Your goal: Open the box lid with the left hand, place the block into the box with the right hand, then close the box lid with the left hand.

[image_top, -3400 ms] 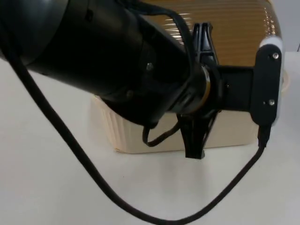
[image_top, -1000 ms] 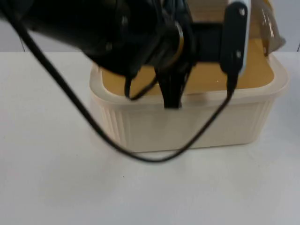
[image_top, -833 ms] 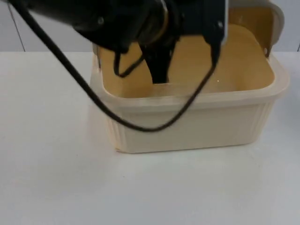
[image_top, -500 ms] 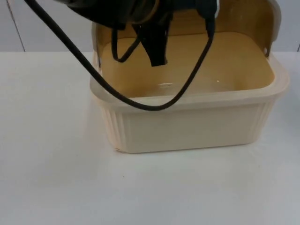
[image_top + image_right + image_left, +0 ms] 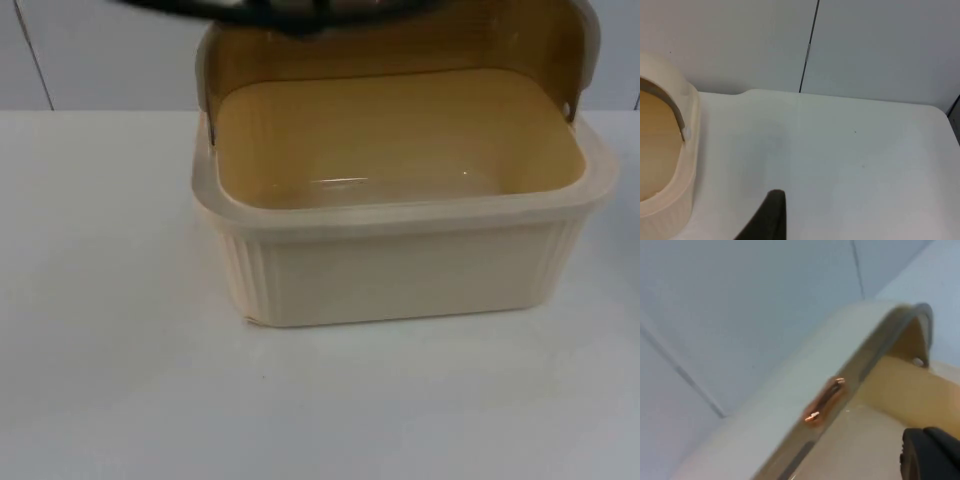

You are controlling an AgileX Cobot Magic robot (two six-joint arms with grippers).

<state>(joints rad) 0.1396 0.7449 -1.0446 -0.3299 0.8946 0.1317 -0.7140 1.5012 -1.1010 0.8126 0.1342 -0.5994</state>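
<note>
A cream plastic box [image 5: 400, 260] with a tan inside stands on the white table, and nothing lies in the part of its inside that I see. Its lid [image 5: 400, 40] stands upright at the back. A dark strip of my left arm [image 5: 290, 8] runs along the lid's upper edge. In the left wrist view my left gripper [image 5: 931, 456] hangs close to the lid's rim [image 5: 875, 340], near a small copper-coloured clasp [image 5: 825, 400]. My right gripper [image 5: 767, 217] hovers over bare table, to the right of the box [image 5: 670, 150].
White table top [image 5: 120, 400] spreads in front of and beside the box. The grey partition wall [image 5: 865, 45] rises right behind the table's far edge, with a dark seam [image 5: 810, 45] running down it.
The left arm rose and drew back from over the box until it left the top view almost wholly. The lid swung from low over the box to upright.
</note>
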